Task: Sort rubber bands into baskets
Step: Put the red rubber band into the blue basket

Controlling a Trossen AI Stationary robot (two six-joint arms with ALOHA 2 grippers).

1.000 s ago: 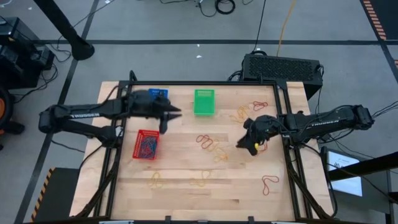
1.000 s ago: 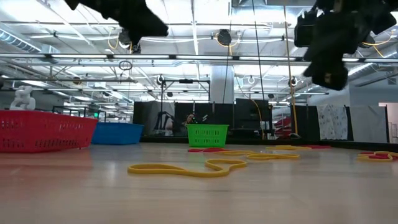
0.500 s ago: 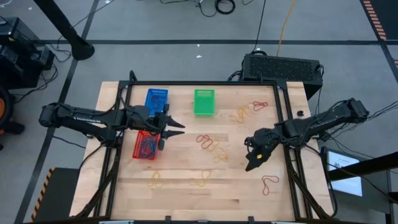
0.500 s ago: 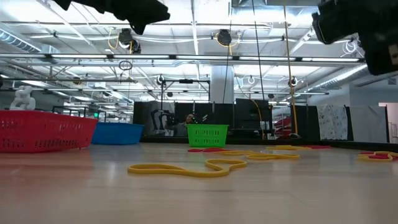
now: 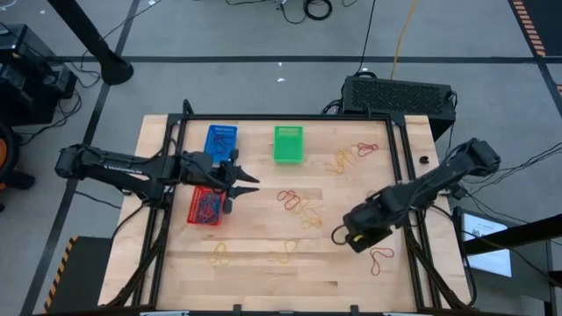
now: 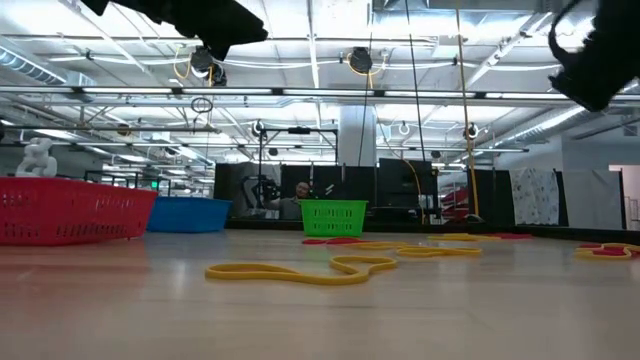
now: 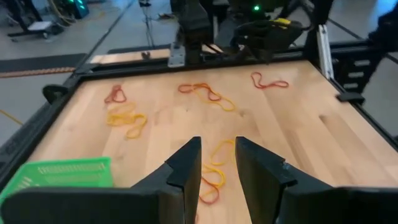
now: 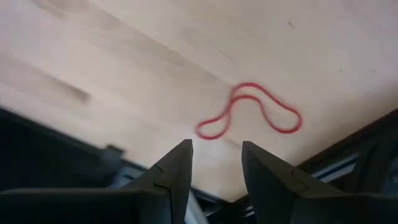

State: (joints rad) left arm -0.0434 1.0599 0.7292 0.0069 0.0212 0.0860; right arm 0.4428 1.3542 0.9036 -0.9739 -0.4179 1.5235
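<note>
1. The right gripper [image 5: 344, 237] hangs over the table's right front area, its fingers a narrow gap apart and holding nothing. Its wrist view looks down on 1 red rubber band [image 8: 249, 117] lying on the wood near the table's edge.
2. The left gripper [image 5: 246, 183] sits above the table just right of the red basket [image 5: 206, 204], fingers a narrow gap apart and empty.
3. The red basket, at the table's left, holds a tangle of bands in which red and blue strands show.
4. The blue basket [image 5: 220, 140] stands behind the red one, toward the far edge. Its contents cannot be made out.
5. The green basket [image 5: 288, 144] stands at the far middle of the table. Nothing shows inside it from above.
6. Loose bands lie on the wood: a red and yellow cluster [image 5: 297, 204] at the centre, orange and red ones [image 5: 351, 155] near the far right, yellow ones [image 5: 283, 256] along the front, and a red band [image 5: 380, 261] at the front right, just beside the right gripper.
7. In the low view, a long yellow band [image 6: 305, 270] lies flat in the foreground.
</note>
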